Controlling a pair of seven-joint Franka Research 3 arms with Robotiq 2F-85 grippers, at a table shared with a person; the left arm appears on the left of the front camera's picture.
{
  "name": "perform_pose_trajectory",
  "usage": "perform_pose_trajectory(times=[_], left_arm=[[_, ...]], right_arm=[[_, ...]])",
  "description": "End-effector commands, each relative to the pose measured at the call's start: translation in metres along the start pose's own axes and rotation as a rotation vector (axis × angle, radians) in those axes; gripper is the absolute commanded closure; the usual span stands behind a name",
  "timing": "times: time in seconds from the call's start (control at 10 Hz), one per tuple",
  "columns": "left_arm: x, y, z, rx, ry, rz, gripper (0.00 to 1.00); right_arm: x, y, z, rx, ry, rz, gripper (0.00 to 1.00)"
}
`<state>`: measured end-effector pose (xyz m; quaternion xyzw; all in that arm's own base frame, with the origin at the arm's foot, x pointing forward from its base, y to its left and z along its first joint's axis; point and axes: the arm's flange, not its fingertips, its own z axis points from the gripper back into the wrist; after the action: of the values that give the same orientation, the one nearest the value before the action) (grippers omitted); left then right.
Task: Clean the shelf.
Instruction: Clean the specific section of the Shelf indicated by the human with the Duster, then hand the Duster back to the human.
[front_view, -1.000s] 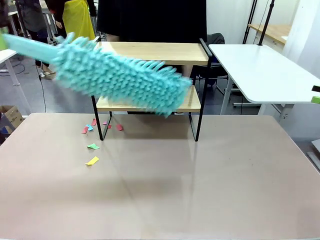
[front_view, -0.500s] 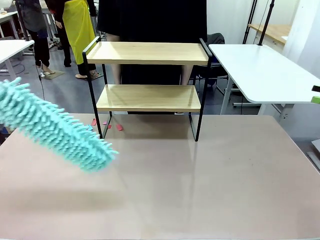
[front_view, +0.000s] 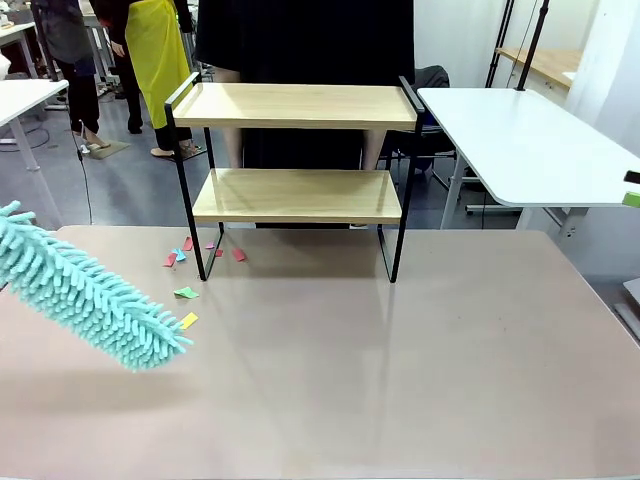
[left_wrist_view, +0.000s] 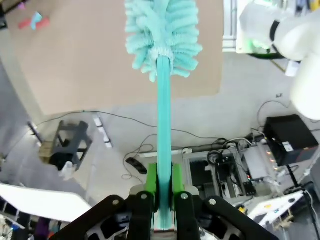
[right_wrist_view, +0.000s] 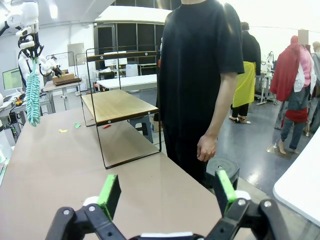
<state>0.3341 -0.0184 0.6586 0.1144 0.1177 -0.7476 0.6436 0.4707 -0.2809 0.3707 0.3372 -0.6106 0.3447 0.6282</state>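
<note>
The shelf (front_view: 296, 195) stands at the table's far middle, two light wooden boards in a black frame, both boards bare. It also appears in the right wrist view as shelf (right_wrist_view: 117, 106). A teal fluffy duster (front_view: 92, 296) hangs low over the table's left side, tilted down to the right, apart from the shelf. My left gripper (left_wrist_view: 164, 184) is shut on the duster's handle (left_wrist_view: 164, 110), with the fluffy head (left_wrist_view: 162, 35) beyond it. My right gripper (right_wrist_view: 167, 194) stands open and holds nothing, far right of the shelf.
Small coloured paper scraps (front_view: 185, 292) lie on the brown table (front_view: 400, 350) by the shelf's left leg. A person in black (right_wrist_view: 200, 75) stands behind the shelf. A white table (front_view: 520, 140) stands to the right.
The duster swung from in front of the shelf's lower board down and left, off the shelf, and now hangs low over the table's left side. The scraps lie unmoved.
</note>
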Motion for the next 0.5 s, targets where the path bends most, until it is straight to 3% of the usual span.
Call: perform_pose_trajectory(times=[0.0, 0.4], left_arm=[[-0.0042, -0.0003, 0.0004, -0.009, 0.010, -0.002, 0.86], [-0.0042, -0.0003, 0.0004, -0.009, 0.010, -0.002, 0.86]], right_arm=[[0.0075, 0.0011, -0.0012, -0.001, 0.033, -0.009, 0.00], [0.0075, 0.0011, -0.0012, -0.001, 0.033, -0.009, 0.00]])
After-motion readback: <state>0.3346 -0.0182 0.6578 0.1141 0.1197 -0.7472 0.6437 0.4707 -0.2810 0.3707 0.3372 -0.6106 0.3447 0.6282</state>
